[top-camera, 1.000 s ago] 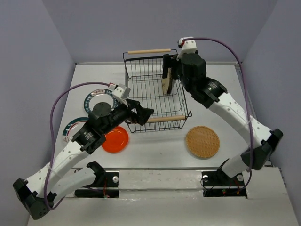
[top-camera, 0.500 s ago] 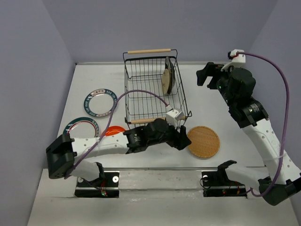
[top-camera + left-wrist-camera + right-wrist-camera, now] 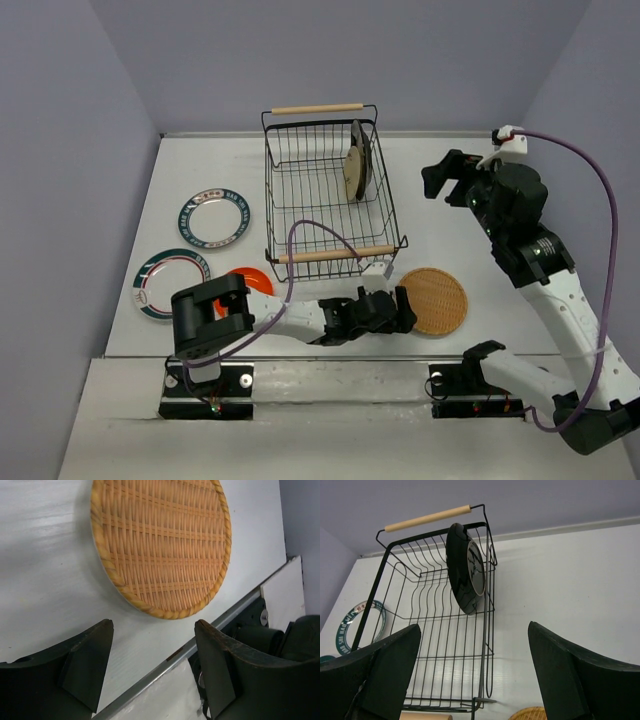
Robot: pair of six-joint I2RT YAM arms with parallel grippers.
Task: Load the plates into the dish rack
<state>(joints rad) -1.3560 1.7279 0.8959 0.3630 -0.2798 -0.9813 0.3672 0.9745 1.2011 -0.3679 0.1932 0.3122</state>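
Note:
The black wire dish rack (image 3: 325,195) stands at mid-table. A black-rimmed plate (image 3: 361,150) and a small beige patterned plate (image 3: 351,173) stand upright at its right end; the black one also shows in the right wrist view (image 3: 465,575). The tan woven plate (image 3: 433,300) lies flat to the front right. My left gripper (image 3: 402,308) is open and empty, low at that plate's left edge; in the left wrist view (image 3: 154,625) the woven plate (image 3: 162,545) lies just beyond the fingertips. My right gripper (image 3: 440,176) is open and empty, right of the rack.
An orange plate (image 3: 248,283) lies partly under my left arm. Two white teal-rimmed plates (image 3: 214,219) (image 3: 168,282) lie at the left. The table's front edge (image 3: 200,640) runs close by my left gripper. The rack's wooden handles (image 3: 318,108) (image 3: 335,254) sit at its far and near ends.
My left arm swung from the rack's front corner down along the near edge to the woven plate. My right gripper drew back to the right, out of the rack, leaving the black-rimmed plate upright.

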